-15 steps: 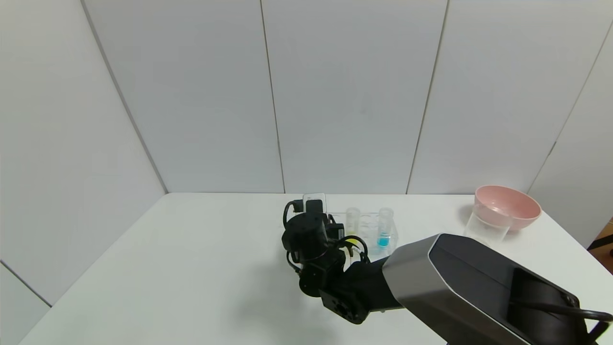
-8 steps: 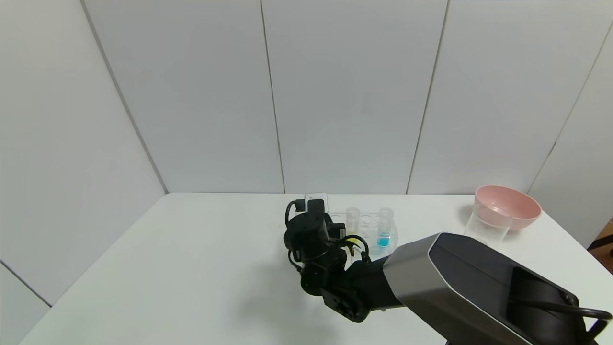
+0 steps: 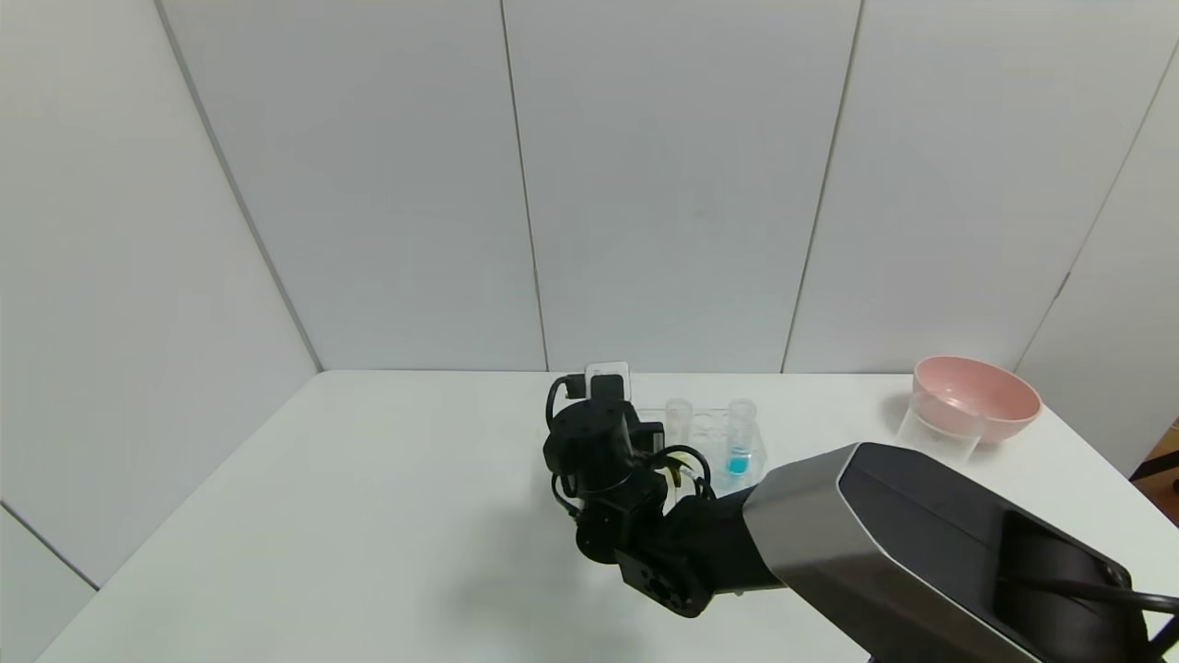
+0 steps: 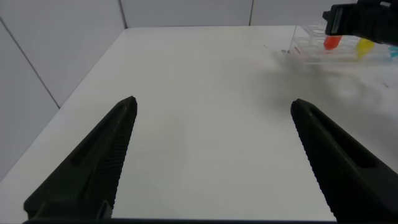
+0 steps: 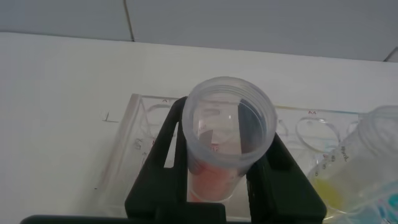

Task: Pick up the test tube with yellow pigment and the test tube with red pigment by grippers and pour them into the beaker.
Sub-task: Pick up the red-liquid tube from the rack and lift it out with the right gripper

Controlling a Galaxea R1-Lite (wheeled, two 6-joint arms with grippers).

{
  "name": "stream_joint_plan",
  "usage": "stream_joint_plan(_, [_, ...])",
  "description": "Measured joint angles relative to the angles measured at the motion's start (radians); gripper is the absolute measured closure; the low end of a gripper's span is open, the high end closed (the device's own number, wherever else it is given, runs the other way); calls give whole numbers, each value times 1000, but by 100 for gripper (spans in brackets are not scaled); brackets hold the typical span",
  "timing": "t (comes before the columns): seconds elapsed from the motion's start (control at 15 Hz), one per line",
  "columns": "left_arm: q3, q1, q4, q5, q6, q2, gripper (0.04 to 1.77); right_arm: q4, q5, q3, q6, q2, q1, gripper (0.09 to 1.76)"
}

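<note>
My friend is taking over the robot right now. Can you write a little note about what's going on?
Right gripper: shut on the red tube, at the clear rack.
Left gripper: open, over bare table, away from the rack.
Yellow tube and blue tube: in the rack.
Beaker: far right, by the pink bowl.
Done: red tube gripped.
Left: pour red into the beaker, then the yellow.

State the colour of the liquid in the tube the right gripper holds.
Orange-red; clearest in the right wrist view.
</note>
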Motion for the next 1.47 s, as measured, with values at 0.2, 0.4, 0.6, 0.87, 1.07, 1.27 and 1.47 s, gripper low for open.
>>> stream_joint_plan(0.2, [0, 0, 0, 0, 0, 0, 5, 2, 1, 0, -7, -28, 3, 126])
stream_joint_plan(0.4, [0, 0, 0, 0, 0, 0, 5, 1, 3, 0, -23, -59, 4, 126])
stream_joint_plan(0.6, [0, 0, 0, 0, 0, 0, 5, 1, 4, -1, -68, -98, 6, 126])
stream_joint_plan(0.87, [0, 0, 0, 0, 0, 0, 5, 6, 4, -1, -122, -170, 13, 126])
stream_joint_plan(1.07, [0, 0, 0, 0, 0, 0, 5, 50, 0, 31, -144, -247, 1, 126])
stream_joint_plan(1.27, [0, 0, 0, 0, 0, 0, 5, 68, 1, 107, -173, -343, -47, 126])
stream_joint_plan(1.47, [0, 0, 0, 0, 0, 0, 5, 58, 20, 200, -192, -437, -124, 126])
